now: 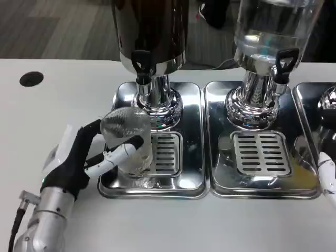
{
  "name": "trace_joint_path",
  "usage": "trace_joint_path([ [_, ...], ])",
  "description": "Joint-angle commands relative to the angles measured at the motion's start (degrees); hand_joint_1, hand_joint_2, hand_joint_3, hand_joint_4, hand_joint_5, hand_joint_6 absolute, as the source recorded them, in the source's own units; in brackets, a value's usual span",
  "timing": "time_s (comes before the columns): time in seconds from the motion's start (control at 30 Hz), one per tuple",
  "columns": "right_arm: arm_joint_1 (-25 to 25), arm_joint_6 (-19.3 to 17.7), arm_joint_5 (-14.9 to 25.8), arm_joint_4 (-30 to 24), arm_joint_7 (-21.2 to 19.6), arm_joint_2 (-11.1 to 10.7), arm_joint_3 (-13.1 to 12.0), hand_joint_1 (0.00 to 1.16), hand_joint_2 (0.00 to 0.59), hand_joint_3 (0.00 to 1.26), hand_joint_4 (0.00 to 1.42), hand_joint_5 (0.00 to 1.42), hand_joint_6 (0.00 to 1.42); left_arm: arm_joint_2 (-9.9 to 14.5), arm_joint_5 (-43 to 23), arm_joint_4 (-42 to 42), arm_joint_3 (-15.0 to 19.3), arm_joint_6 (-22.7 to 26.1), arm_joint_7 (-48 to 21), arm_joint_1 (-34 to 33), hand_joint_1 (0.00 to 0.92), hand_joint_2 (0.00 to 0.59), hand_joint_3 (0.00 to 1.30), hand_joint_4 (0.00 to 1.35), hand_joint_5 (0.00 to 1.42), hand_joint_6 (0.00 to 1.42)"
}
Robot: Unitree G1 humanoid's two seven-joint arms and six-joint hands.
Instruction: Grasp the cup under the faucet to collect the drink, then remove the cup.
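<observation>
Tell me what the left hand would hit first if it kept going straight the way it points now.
Probably the chrome pedestal of the dark dispenser. The left hand, holding the clear cup, points up and right over the drip tray; depth is unclear, so the cup may touch first.
</observation>
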Motion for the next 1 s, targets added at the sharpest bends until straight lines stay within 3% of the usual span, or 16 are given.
trace_joint_path([
  [0.03,0.1,-1.1,0.8,-0.6,-0.1,0.3,-0.6,0.72,0.452,0.42,0.41,0.34,0.39,-1.0,-0.6,-1.1,-0.2,1.3,-0.2,-1.2,0.276,0.241,0.43,0.46,0.24,0.2],
  [1.0,1.3,-3.0,2.2,-0.2,-0.1,0.4,-1.8,0.72,0.452,0.42,0.41,0.34,0.39,-4.6,2.6,-4.1,-3.5,9.2,0.8,-2.8,0.252,0.246,0.42,0.46,0.25,0.21],
])
